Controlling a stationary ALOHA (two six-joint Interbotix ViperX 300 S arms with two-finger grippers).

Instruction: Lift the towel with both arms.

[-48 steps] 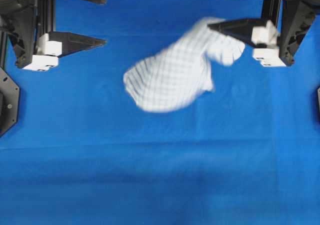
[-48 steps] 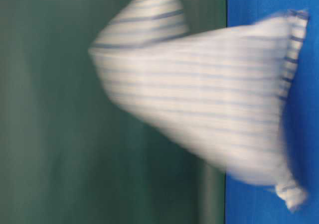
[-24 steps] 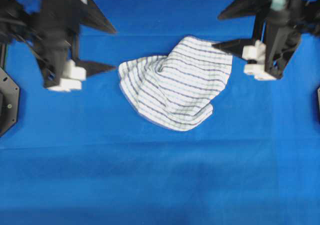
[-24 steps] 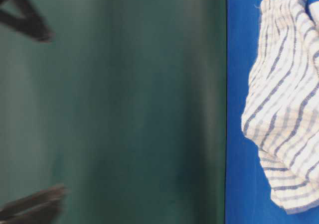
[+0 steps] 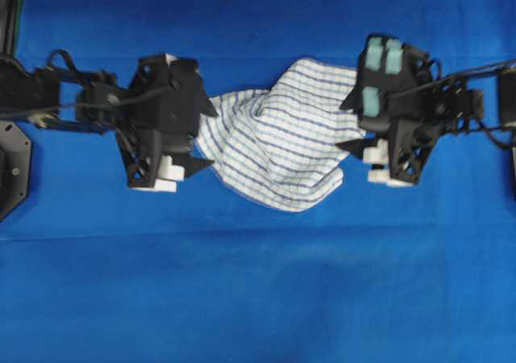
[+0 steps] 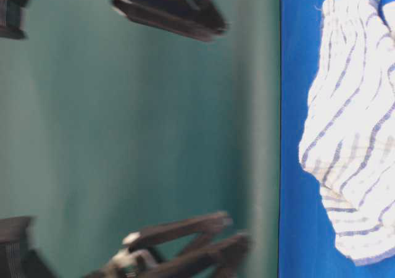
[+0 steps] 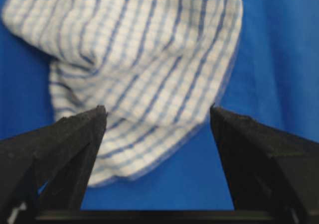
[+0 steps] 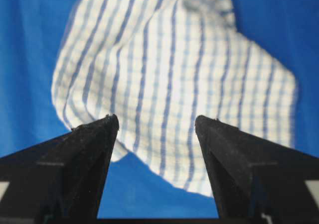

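A white towel [image 5: 278, 141] with blue stripes lies crumpled on the blue table cover [image 5: 258, 298]. My left gripper [image 5: 212, 137] stands open at the towel's left edge, with nothing between its fingers. On the opposite side my right gripper [image 5: 341, 126] is open too, at the towel's right edge. In the left wrist view the towel [image 7: 144, 59] lies just past the open left gripper [image 7: 158, 112]. The right wrist view shows the towel [image 8: 174, 69] beyond the open right gripper [image 8: 157, 119]. From table level the towel [image 6: 352, 123] lies bunched up, and black fingers [image 6: 203, 21] hover off the surface.
A black fixture [image 5: 12, 169] sits at the left edge of the table. Blue cover stretches bare across the near half. A green backdrop [image 6: 123, 136] fills the table-level view behind the arms.
The towel was blurred in motion a second ago and now lies still. Both arms have come in from the back corners to the towel's two sides, grippers staying open.
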